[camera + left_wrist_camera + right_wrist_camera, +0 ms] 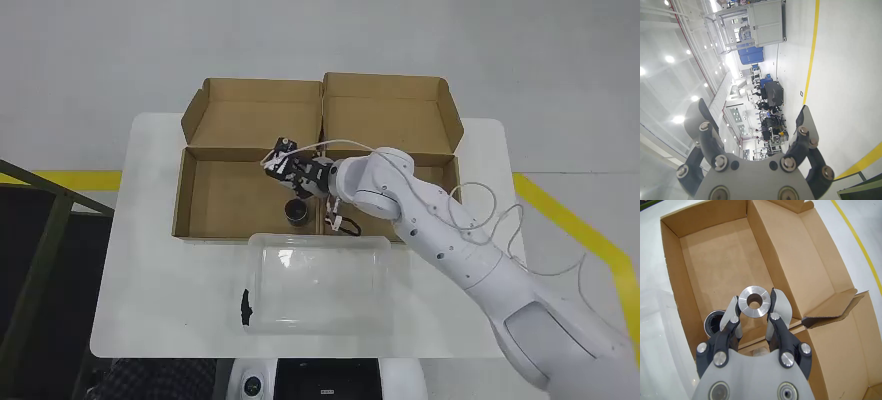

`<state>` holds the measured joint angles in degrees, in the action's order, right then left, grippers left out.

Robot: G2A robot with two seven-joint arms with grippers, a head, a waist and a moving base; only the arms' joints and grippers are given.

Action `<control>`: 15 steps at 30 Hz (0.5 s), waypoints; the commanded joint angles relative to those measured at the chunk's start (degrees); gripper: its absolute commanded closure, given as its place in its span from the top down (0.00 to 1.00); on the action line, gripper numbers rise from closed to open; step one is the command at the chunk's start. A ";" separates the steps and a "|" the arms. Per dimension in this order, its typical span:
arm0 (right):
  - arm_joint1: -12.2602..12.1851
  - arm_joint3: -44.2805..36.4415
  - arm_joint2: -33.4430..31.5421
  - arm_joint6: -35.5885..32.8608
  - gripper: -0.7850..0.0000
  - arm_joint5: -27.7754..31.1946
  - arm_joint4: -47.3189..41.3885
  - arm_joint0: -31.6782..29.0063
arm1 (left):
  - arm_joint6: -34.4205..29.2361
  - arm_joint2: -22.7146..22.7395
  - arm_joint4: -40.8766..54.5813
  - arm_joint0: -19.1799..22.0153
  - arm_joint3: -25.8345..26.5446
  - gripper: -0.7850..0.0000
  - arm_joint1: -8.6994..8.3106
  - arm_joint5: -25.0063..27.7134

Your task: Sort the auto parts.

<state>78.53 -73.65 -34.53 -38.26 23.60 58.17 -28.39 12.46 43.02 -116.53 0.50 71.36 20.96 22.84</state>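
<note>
My right gripper [754, 295] is shut on a shiny metal ring [762, 310] with a round hole, held above the floor of the left cardboard box [719, 262]. In the top view this gripper [283, 162] hangs over the right half of that box [215, 195]. A dark round bearing [712, 323] lies on the box floor near its front wall, beside the gripper; the top view shows it too [296, 210]. My left gripper [753, 106] is open with nothing between its fingers and faces out into the room.
A second cardboard box [440, 180] adjoins on the right, holding a pale cylinder [760, 351]. A clear plastic bin [255, 290] stands in front of both boxes. A small black piece [244, 308] lies on the white table beside the bin.
</note>
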 commanded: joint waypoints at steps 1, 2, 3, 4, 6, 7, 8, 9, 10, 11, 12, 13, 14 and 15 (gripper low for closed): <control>0.52 1.39 0.58 -0.27 0.00 -0.17 0.00 0.51 | 0.00 0.00 0.00 0.00 0.00 1.00 0.00 0.00; 0.83 2.10 0.90 -0.37 0.00 -0.24 -0.07 0.80 | 0.00 0.00 0.00 0.00 0.00 1.00 0.00 0.00; 1.15 2.83 1.23 -0.54 0.00 -0.40 0.04 1.14 | 0.00 0.00 0.00 0.00 0.00 1.00 0.00 0.00; 1.47 3.56 1.56 -0.72 0.00 -0.56 0.04 1.41 | 0.00 0.00 0.00 0.00 0.00 1.00 0.00 0.00; 2.10 4.88 2.19 -1.14 0.00 -0.78 0.23 2.04 | 0.00 0.00 0.00 0.00 0.00 1.00 0.00 0.00; 2.41 5.40 2.45 -1.27 0.00 -0.96 0.24 2.32 | 0.00 0.00 0.00 0.00 0.00 1.00 0.00 0.00; 2.72 5.92 2.75 -1.52 0.00 -1.11 0.43 2.61 | 0.00 0.00 0.00 0.00 0.00 1.00 0.00 0.00; 3.01 6.40 3.06 -1.77 0.00 -1.22 0.66 2.89 | 0.00 0.00 0.00 0.00 0.00 1.00 0.00 0.00; 3.31 6.83 3.31 -1.92 0.00 -1.30 0.73 3.14 | 0.00 0.00 0.00 0.00 0.00 1.00 0.00 0.00; 3.59 7.32 3.55 -2.16 0.00 -1.36 0.83 3.36 | 0.00 0.00 0.00 0.00 0.00 1.00 0.00 0.00; 3.87 7.74 3.77 -2.43 0.00 -1.44 0.96 3.61 | 0.00 0.00 0.00 0.00 0.00 1.00 0.00 0.00; 4.14 8.16 4.01 -2.75 0.00 -1.54 1.14 3.84 | 0.00 0.00 0.00 0.00 0.00 1.00 0.00 0.00; 4.41 8.55 4.19 -2.90 0.00 -1.59 1.17 4.01 | 0.00 0.00 0.00 0.00 0.00 1.00 0.00 0.00; 4.67 8.99 4.33 -3.01 0.00 -1.66 1.12 4.15 | 0.00 0.00 0.00 0.00 0.00 1.00 0.00 0.00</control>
<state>83.02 -64.99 -30.29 -41.21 21.99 59.33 -24.34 12.46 43.02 -116.53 0.50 71.36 20.96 22.84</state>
